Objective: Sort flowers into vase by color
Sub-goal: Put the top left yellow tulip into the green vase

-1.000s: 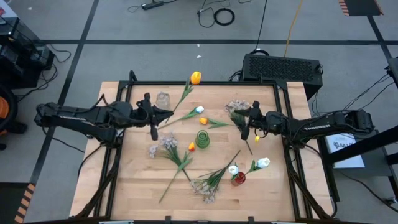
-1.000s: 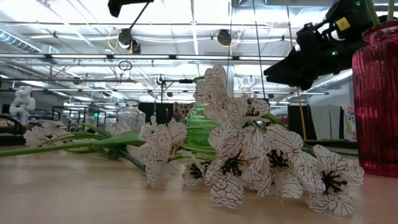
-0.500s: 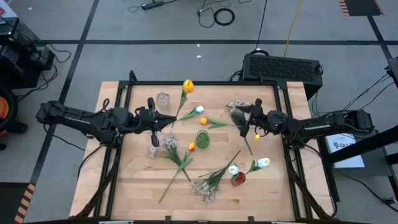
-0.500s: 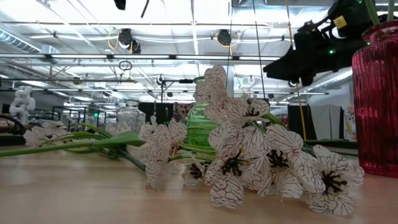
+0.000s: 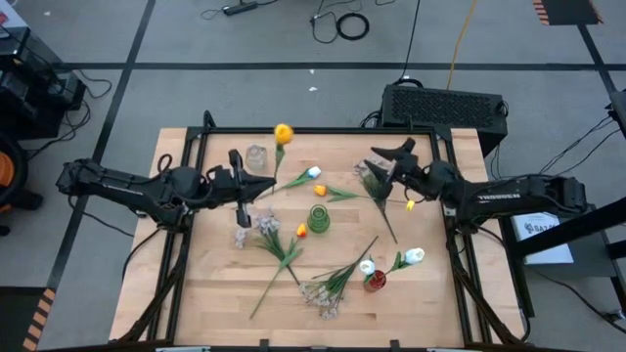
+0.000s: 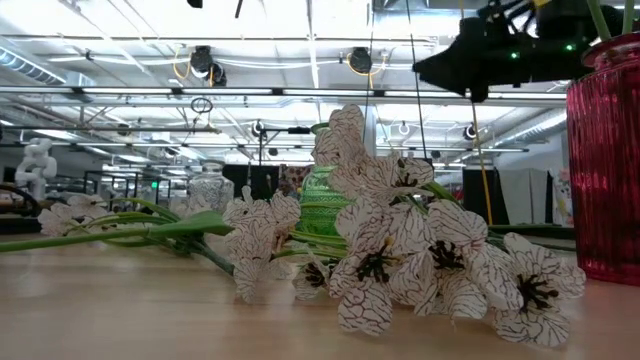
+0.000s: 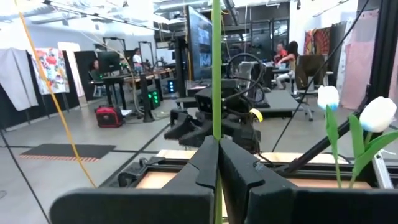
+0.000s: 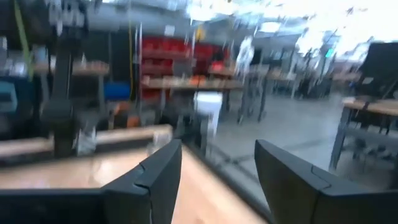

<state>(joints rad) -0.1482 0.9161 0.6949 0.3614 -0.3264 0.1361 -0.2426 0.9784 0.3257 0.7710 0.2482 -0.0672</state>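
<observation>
The left gripper (image 7: pixel 218 163) is clamped shut on the thin green stem of an orange-yellow artificial tulip (image 5: pixel 283 133). The stem runs up between the two dark fingers (image 7: pixel 204 163), and in the high view the bloom hangs over the far edge of the wooden tabletop (image 5: pixel 215 284), just beside a small clear glass vase (image 5: pixel 256 155).

The right gripper (image 8: pixel 217 165) stands well open with nothing between its fingers, raised over the right side of the tabletop near a bushy spray of pale blossoms (image 5: pixel 373 169).

The ribbed green glass vase (image 5: pixel 319 218) stands at the middle of the tabletop, to the near right of the left gripper's fingers. The held stem's long axis runs about upright, so I judge it must be carried across, stem end down, before it can drop into any mouth. The left arm is the one placed for that move. A red glass vase (image 5: pixel 375 282) with white tulips (image 5: pixel 415 256) stands toward the near right corner.

Against the earlier frames, the tulip bloom has travelled a little left along the far edge, to beside the clear vase. The right gripper has lifted and turned away from the spray it hovered over.
</observation>
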